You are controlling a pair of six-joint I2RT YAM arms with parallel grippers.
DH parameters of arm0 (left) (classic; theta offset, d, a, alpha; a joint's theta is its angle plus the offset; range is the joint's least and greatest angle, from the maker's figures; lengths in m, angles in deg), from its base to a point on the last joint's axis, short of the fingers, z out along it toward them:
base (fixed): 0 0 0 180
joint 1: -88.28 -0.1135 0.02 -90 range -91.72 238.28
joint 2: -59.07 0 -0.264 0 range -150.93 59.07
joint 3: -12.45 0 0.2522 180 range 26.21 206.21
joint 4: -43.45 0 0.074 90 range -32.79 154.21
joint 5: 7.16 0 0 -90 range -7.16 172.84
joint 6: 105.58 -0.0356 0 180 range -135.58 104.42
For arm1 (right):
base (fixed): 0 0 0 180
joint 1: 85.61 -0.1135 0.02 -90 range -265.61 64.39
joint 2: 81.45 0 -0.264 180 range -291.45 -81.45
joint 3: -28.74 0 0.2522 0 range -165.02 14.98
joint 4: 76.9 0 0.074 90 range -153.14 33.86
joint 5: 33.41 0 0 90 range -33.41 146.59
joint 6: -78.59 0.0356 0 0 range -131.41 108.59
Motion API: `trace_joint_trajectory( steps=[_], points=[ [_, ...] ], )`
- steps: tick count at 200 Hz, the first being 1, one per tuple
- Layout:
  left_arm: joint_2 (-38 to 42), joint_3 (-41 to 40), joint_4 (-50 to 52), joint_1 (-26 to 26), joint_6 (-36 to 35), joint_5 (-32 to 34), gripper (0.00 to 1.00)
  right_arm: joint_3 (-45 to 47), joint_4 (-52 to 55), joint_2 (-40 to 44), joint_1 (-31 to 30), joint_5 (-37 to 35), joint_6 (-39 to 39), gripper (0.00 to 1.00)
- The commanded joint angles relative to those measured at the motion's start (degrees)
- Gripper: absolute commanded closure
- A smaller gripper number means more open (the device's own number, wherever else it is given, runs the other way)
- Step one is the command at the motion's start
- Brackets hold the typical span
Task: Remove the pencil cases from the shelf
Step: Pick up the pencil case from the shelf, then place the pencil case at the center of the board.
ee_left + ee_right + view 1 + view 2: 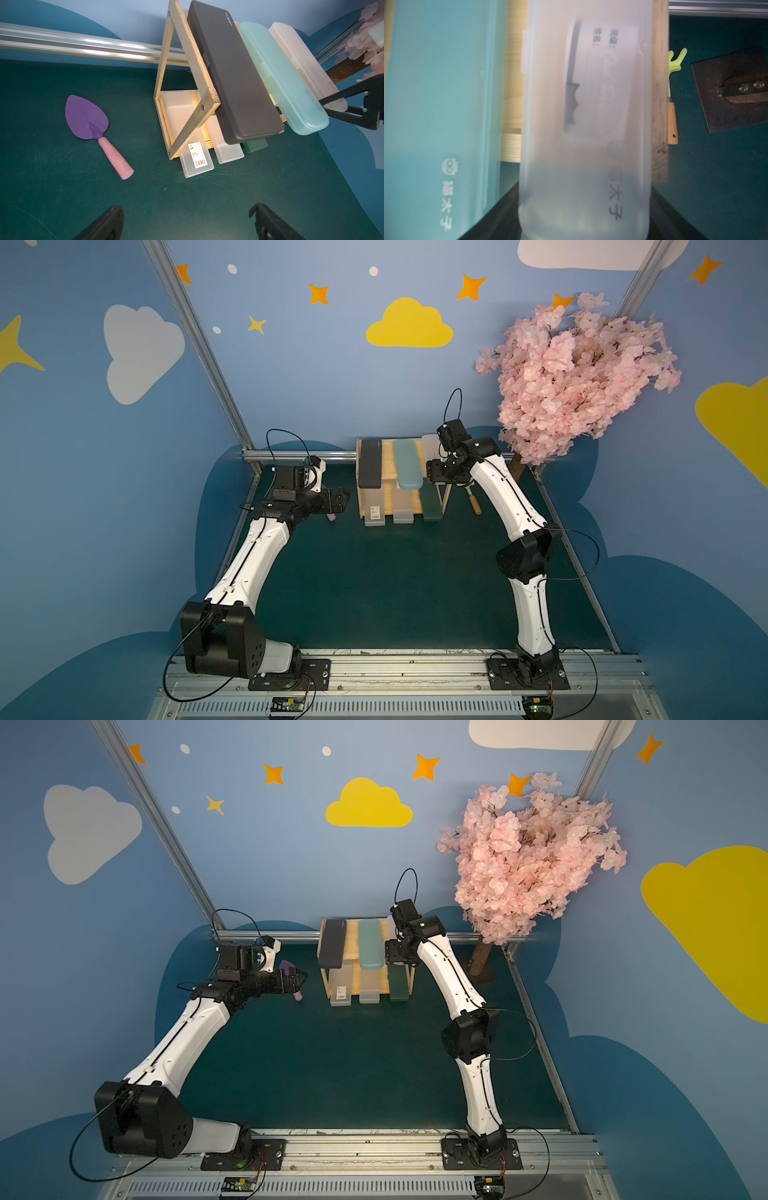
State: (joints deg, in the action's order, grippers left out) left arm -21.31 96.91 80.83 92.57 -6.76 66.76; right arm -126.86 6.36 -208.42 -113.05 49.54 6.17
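Frosted clear round-ended case [583,124] sits pinched between right fingers [504,216]; left fingers [108,224] gape, empty.

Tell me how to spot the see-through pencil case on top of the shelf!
Find the wooden shelf at the back of the table, beside the blossom tree. Of the three on top, the clear case is nearest the tree. It alone is milky see-through, beside the teal case, with the right gripper around its front end.
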Motion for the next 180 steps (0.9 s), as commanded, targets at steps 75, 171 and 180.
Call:
trace_joint_trajectory(
  steps=[75, 171, 180],
  points=[
    [1.7, 1.5, 1.9, 0.4, -0.1, -1.4, 0.00, 15.9, 2.5, 17.9, -2.5, -4.4, 1.3, 0.27],
    [5.9, 0.6, 3.5, 1.2, 1.7, -2.3, 0.00, 48.7, 0.7, 47.9, -7.3, -5.0, 9.3, 0.27],
    [6.5, 0.1, 3.5, 1.4, 2.0, -2.4, 0.00, 53.0, 0.3, 52.0, -7.8, -5.4, 10.5, 0.27]
  ],
)
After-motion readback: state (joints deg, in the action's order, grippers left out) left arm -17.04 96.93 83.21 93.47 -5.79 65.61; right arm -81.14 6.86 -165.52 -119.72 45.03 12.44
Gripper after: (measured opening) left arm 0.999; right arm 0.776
